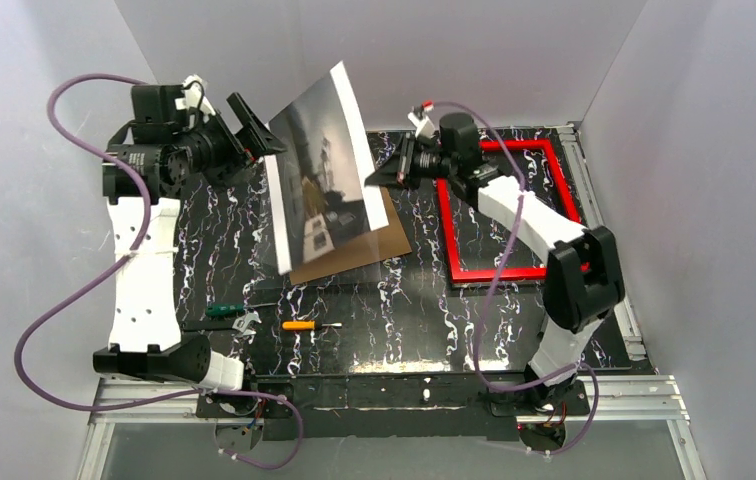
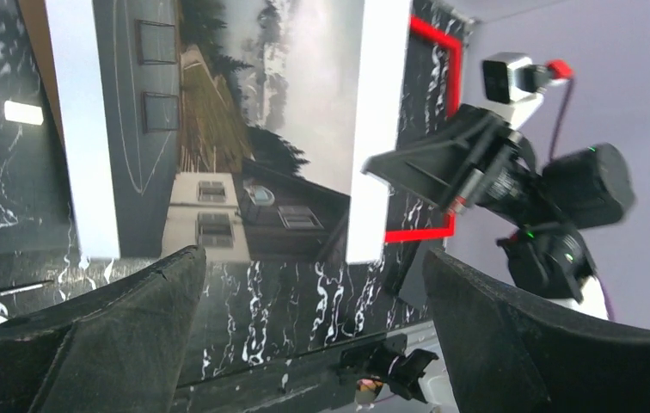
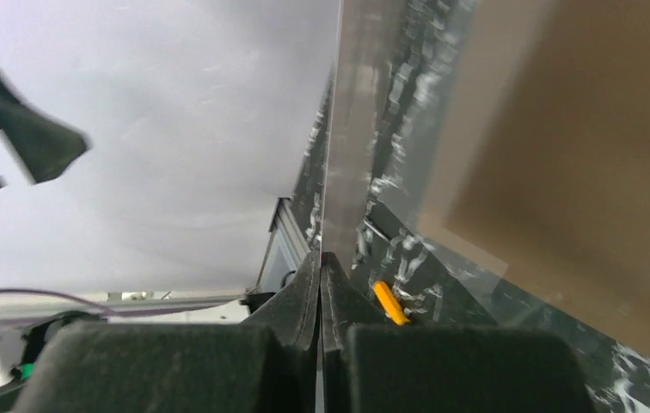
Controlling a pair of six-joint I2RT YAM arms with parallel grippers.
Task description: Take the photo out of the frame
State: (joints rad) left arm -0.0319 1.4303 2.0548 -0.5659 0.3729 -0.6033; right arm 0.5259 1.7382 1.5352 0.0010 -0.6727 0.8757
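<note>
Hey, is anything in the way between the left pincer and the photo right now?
Nothing visible is. The left pincer stands open, facing the picture side of the photo with only open air between them. The right pincer is shut on the photo's far edge and holds it raised and tilted.

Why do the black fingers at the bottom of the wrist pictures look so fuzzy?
Left wrist view: the left gripper has its open fingers too near to focus, so they blur; the photo looks sharp. Right wrist view: the right gripper, pinching the photo's edge, blurs likewise. Top view: mostly crisp.
</note>
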